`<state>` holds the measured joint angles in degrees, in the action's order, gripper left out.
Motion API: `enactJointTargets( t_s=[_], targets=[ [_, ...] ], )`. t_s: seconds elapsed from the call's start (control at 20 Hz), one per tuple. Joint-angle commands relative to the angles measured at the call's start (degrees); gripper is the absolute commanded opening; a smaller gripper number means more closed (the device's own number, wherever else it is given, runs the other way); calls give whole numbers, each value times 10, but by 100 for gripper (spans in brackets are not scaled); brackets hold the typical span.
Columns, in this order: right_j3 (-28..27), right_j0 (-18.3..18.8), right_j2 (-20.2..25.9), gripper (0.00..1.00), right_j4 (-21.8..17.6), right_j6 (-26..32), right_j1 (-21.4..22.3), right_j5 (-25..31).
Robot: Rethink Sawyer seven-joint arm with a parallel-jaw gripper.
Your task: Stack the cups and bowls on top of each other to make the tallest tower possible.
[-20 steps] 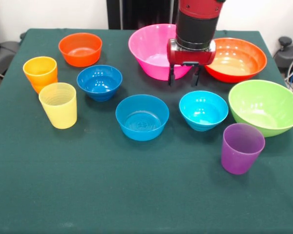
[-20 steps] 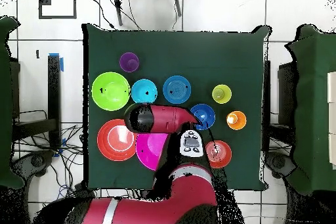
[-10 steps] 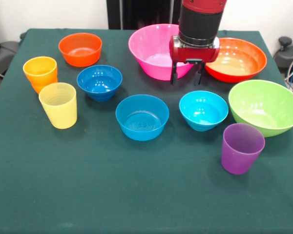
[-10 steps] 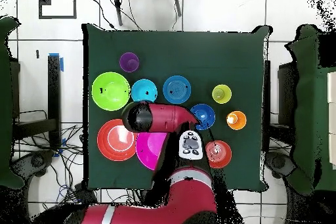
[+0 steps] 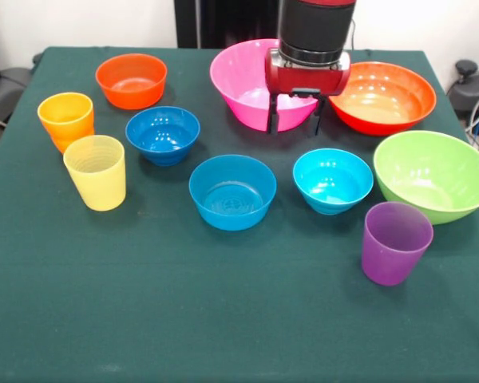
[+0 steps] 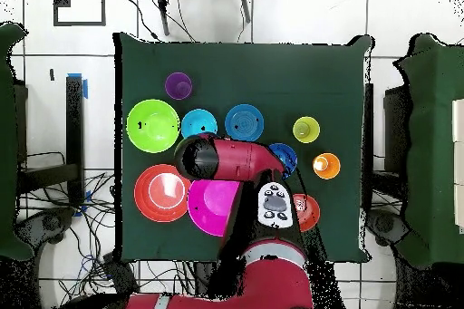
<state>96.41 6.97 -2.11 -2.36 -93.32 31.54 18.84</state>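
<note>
Hovering gripper (image 5: pixel 294 121) open, fronting pink bowl (image 5: pixel 243 76).

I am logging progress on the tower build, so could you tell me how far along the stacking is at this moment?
Nothing is stacked yet: the three cups, orange, yellow and purple, and all seven bowls each stand apart on the table. In hand: nothing; the gripper hangs open and empty in front of the pink bowl, between it and the cyan bowl. The whole tower is left to build.

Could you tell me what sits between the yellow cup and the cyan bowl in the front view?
The mid-blue bowl sits between the yellow cup and the cyan bowl, touching neither.
</note>
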Motion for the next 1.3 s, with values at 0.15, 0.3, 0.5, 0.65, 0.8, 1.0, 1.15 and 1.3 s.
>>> enactJointTargets(
  t_s=[0.15, 0.3, 0.5, 0.65, 0.8, 1.0, 1.15, 1.3],
  targets=[
    [15, 13, 60, 100, 2, -66, -4, -5],
    [18, 7, 63, 100, -5, -58, 0, -4],
    [10, -5, 56, 100, -14, -57, -8, -10],
    [5, -3, 63, 100, -21, -45, -10, -12],
    [12, 2, 69, 100, -14, -45, -9, 3],
    [-12, 2, 63, 100, -16, -21, -22, 63],
    [-24, 1, 60, 100, -17, -17, -21, 71],
    [-35, -11, 45, 100, -22, -22, -15, 64]
  ],
)
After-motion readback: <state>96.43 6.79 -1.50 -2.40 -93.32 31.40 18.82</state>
